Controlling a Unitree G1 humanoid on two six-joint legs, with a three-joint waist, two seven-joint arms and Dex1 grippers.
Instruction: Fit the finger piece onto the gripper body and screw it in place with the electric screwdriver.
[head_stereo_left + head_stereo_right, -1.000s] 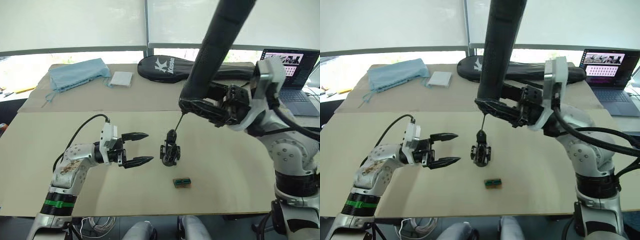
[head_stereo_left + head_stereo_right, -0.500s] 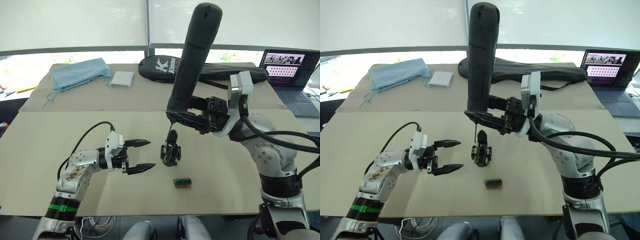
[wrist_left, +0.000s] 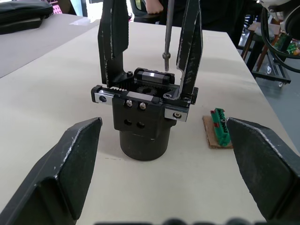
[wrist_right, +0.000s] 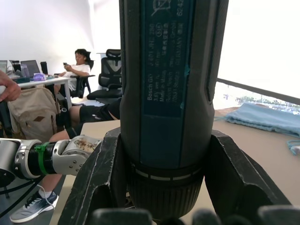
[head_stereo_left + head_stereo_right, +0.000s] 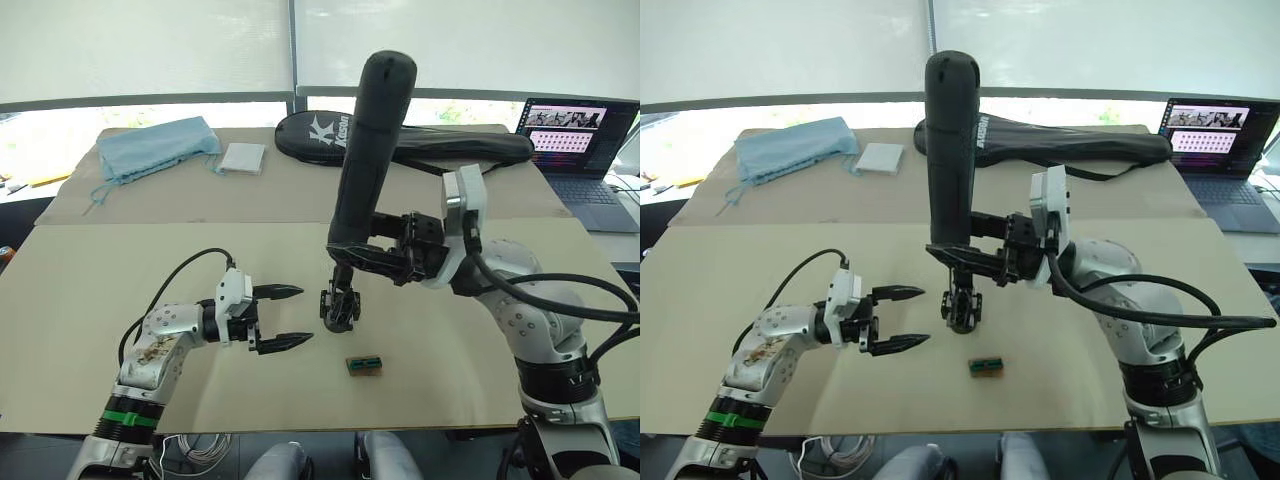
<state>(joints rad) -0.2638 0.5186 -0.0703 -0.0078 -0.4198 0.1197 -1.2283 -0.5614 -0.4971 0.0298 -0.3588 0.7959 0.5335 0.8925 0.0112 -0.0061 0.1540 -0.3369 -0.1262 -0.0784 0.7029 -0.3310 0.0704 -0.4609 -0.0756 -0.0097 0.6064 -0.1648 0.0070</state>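
Note:
The gripper body stands on its round base at mid-table. Two flat black tapered fingers rise from it; I cannot tell which is the finger piece. My right gripper is shut on the electric screwdriver, a thick black wand held almost upright. Its thin bit comes down between the two fingers, just above the body's top. My left gripper is open just left of the body and level with it, not touching. Its fingers flank the body in the left wrist view.
A tiny green-and-brown box lies just in front of the body. At the back are a black racket bag, a blue cloth, a white pad and a laptop. A seated person is far off.
My right arm swung the screwdriver left and more upright, bringing its bit down over the gripper body. My left gripper shifted a little lower and closer, still open.

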